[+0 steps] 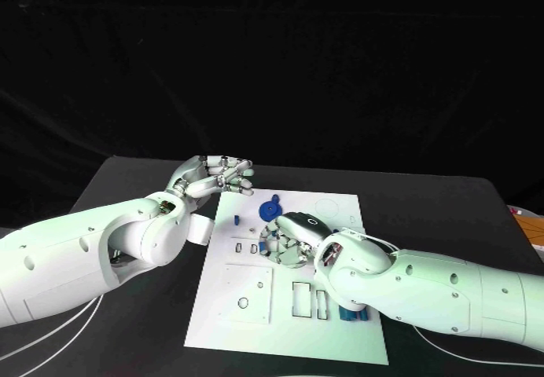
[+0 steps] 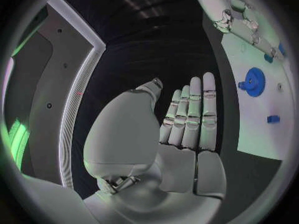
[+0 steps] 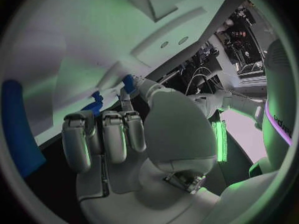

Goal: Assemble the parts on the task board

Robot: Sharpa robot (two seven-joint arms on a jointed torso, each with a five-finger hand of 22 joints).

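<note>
Head view showed the task board [image 1: 244,306], a white plate, lying in the middle of the black worktop [image 1: 453,212]; a blue gear-shaped part [image 1: 270,210] stood on the board's far portion, a small blue part [image 1: 237,219] lay just beside it toward the board's left edge, and two more blue parts [image 1: 349,314] sat near the board's right edge, close to the right forearm; rectangular cut-outs and a small ring were visible across the board's near half. The right hand [image 1: 292,232] lay low over the board's middle, just near of the gear, fingers curled down toward the surface; the right wrist view showed its fingers [image 3: 112,137] bent inward with a small blue piece [image 3: 129,82] at the tip of the thumb, but whether it was pinched there I could not tell. The left hand [image 1: 213,179] hovered above the worktop beyond the board's far-left corner; the left wrist view showed its fingers [image 2: 193,114] straight and side by side, palm bare, holding nothing, with the blue gear and the small blue part off to one side on the board.
</note>
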